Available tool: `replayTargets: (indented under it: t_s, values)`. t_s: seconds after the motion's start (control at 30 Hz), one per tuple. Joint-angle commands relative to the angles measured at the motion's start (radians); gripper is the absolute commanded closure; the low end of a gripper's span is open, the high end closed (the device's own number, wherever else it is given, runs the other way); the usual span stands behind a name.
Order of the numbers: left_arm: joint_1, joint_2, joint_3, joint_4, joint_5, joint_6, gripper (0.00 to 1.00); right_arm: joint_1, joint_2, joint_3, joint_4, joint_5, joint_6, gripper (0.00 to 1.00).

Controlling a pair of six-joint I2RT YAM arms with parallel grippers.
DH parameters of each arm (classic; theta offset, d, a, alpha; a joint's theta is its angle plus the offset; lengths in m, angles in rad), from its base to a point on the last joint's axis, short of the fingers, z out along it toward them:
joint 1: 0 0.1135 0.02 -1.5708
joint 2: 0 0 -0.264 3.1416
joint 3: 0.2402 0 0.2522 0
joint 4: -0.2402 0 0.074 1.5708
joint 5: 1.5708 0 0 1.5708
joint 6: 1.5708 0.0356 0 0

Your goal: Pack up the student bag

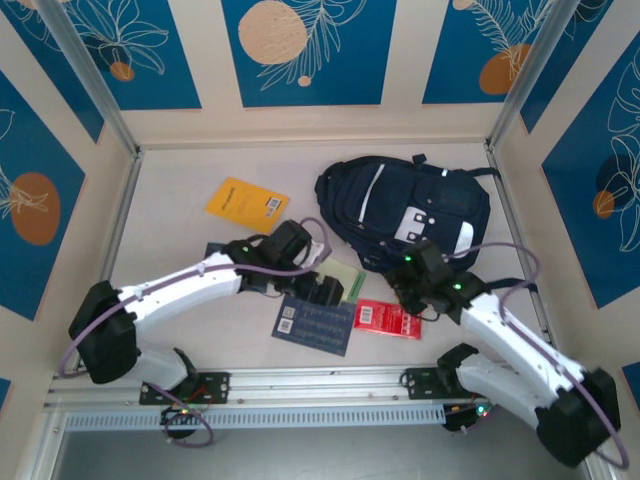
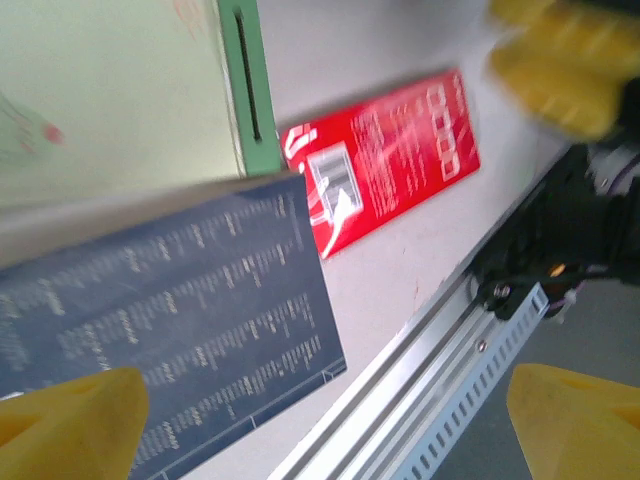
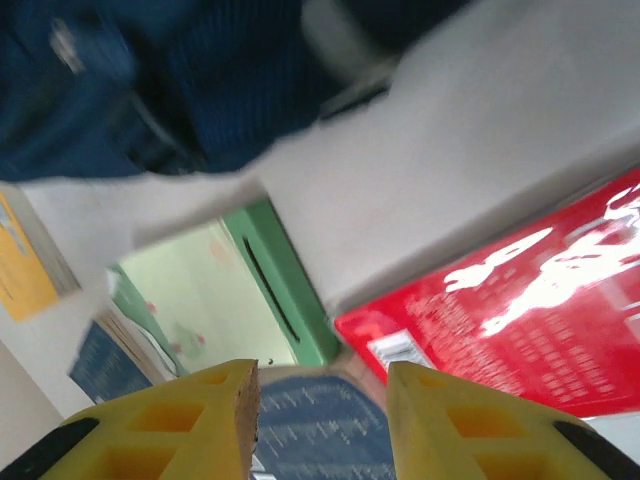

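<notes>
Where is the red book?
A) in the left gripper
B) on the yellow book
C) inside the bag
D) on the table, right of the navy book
D: the red book lies flat on the table, just right of the navy book.

White arms (image 1: pixel 170 290), black joints (image 1: pixel 105 345), yellow fingers (image 3: pixel 200 420)

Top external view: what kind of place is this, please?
Probably a robot test booth, not a classroom: two arms bolted to a metal rail, patterned wall panels closing in the table, and a student bag staged with books.
</notes>
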Motion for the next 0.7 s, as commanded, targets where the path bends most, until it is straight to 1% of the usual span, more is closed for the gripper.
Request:
replayTargets:
  t_s: [0.0,0.07,0.13,0.3,0.4,0.5,0.63,0.67]
  values:
    - [-0.053,0.096,0.008,-0.008,0.008,0.002,0.07,-0.078,-0.077,0.012,-0.19,0.072,-0.125,0.61]
    - [-0.073,0.166,0.042,-0.026,-0.007,-0.014,0.09,-0.112,-0.085,0.012,-0.217,0.053,-0.161,0.61]
    - [-0.084,0.241,0.085,-0.07,-0.019,-0.019,0.11,-0.123,-0.082,0.01,-0.233,0.045,-0.192,0.61]
    - [-0.084,0.327,0.097,-0.065,-0.033,-0.023,0.11,-0.126,-0.094,-0.024,-0.191,0.024,-0.231,0.61]
    - [-0.078,0.356,0.096,-0.085,-0.097,-0.009,0.1,-0.127,-0.098,-0.033,-0.179,0.021,-0.251,0.61]
    - [-0.054,0.367,0.074,-0.095,-0.164,-0.015,0.1,-0.125,-0.095,-0.032,-0.164,0.023,-0.286,0.61]
    - [0.014,0.326,0.039,-0.127,-0.34,-0.041,0.08,-0.123,-0.083,-0.035,-0.161,0.046,-0.307,0.61]
    - [0.035,0.313,0.032,-0.131,-0.368,-0.049,0.08,-0.122,-0.079,-0.04,-0.161,0.052,-0.305,0.61]
